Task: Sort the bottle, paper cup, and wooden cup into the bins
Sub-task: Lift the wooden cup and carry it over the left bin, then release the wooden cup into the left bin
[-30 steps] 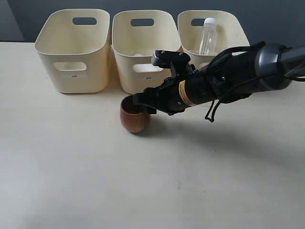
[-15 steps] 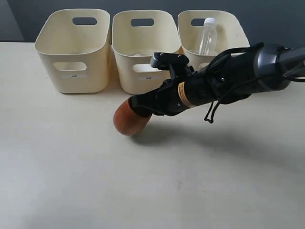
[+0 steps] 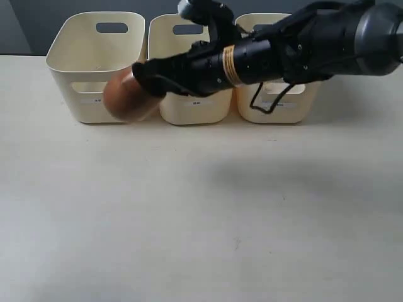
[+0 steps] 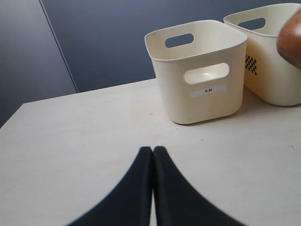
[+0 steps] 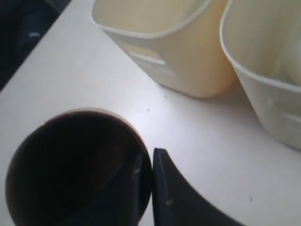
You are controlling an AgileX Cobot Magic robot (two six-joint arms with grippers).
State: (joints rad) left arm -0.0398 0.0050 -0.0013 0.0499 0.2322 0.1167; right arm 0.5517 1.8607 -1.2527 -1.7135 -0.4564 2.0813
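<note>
My right gripper reaches across from the right and is shut on the rim of the wooden cup. The reddish-brown cup hangs tilted above the table, in front of the left bin. In the right wrist view one finger is inside the wooden cup and the other outside, with the right gripper pinching the wall. The middle bin and right bin sit partly behind the arm. The bottle and paper cup are hidden. My left gripper is shut and empty, well above the table, facing a labelled bin. The wooden cup shows at that view's edge.
The three bins stand in a row along the table's far edge against a dark wall. A second bin with a small checkered mark is beside the labelled one. The pale tabletop stretches in front of them.
The right gripper has lifted the wooden cup off the table, tilted it, and carried it left and back, from in front of the middle bin to in front of the left bin.
</note>
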